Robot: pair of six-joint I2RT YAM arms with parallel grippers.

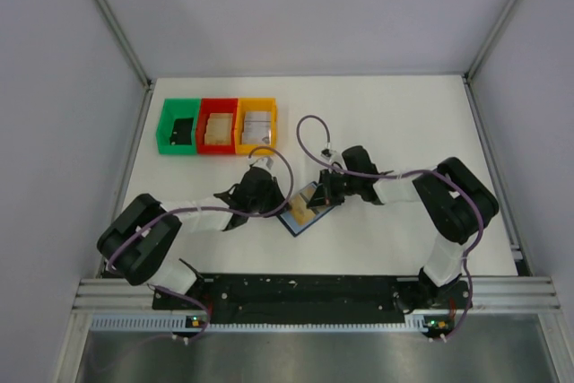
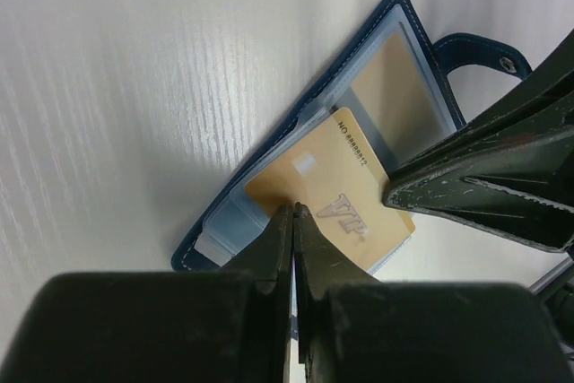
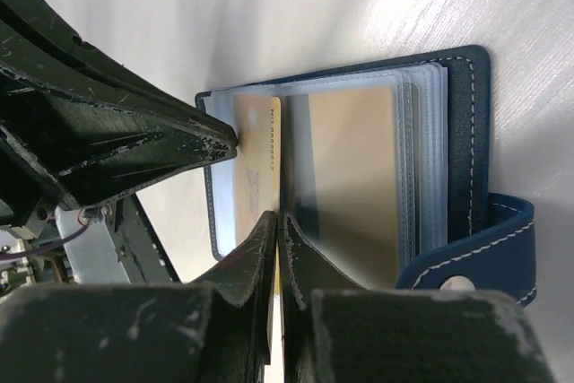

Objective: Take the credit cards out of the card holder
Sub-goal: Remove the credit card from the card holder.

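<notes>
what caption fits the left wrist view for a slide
Closed left gripper touching a gold VIP card sticking out of the open blue card holder

A lab robot cell: white table [image 2: 108,87] under my left gripper [image 2: 293,210], grey panel walls [image 1: 296,6] and aluminium posts [image 1: 112,20] beyond.

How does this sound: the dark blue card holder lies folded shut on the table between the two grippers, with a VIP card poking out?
Wrong in one respect: the card holder is not folded shut but lies open, as the left wrist view shows. It does lie on the table between the left gripper and the right gripper, with a VIP card poking out.
</notes>
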